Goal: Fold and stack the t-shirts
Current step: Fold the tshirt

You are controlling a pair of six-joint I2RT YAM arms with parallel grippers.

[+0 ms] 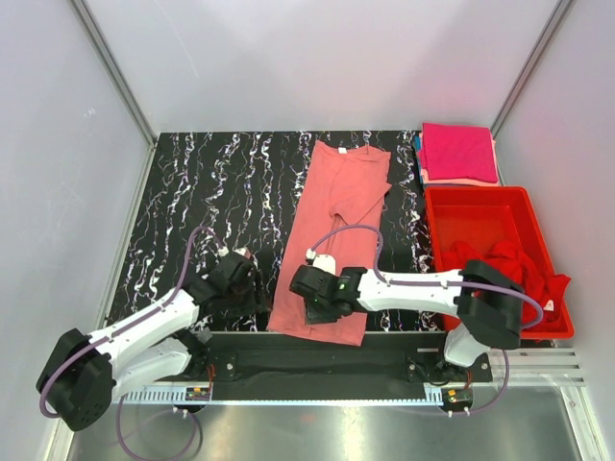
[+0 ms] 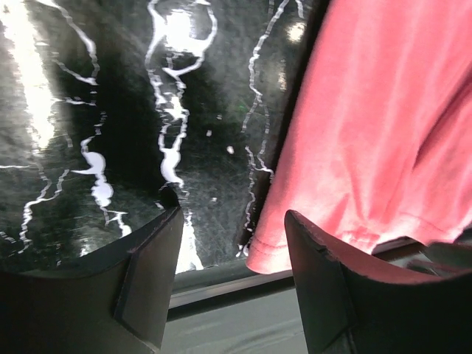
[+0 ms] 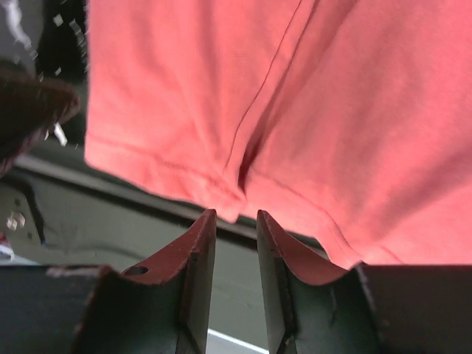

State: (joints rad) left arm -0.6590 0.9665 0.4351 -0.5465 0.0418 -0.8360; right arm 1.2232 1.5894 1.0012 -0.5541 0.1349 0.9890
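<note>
Right gripper (image 3: 236, 215), jaws narrowly apart and empty, sits at the tee's (image 1: 336, 206) near hem; left gripper (image 2: 232, 215), wide apart, flanks its near-left corner. Tee runs lengthwise from table's (image 1: 211, 182) near edge to far edge.

Bin (image 1: 473, 219) right of spread t-shirt (image 1: 338, 190)

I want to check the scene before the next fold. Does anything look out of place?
Two things. The salmon tee lies skewed, with its near hem past the table edge. A red tee spills over the bin rim on the right.
</note>
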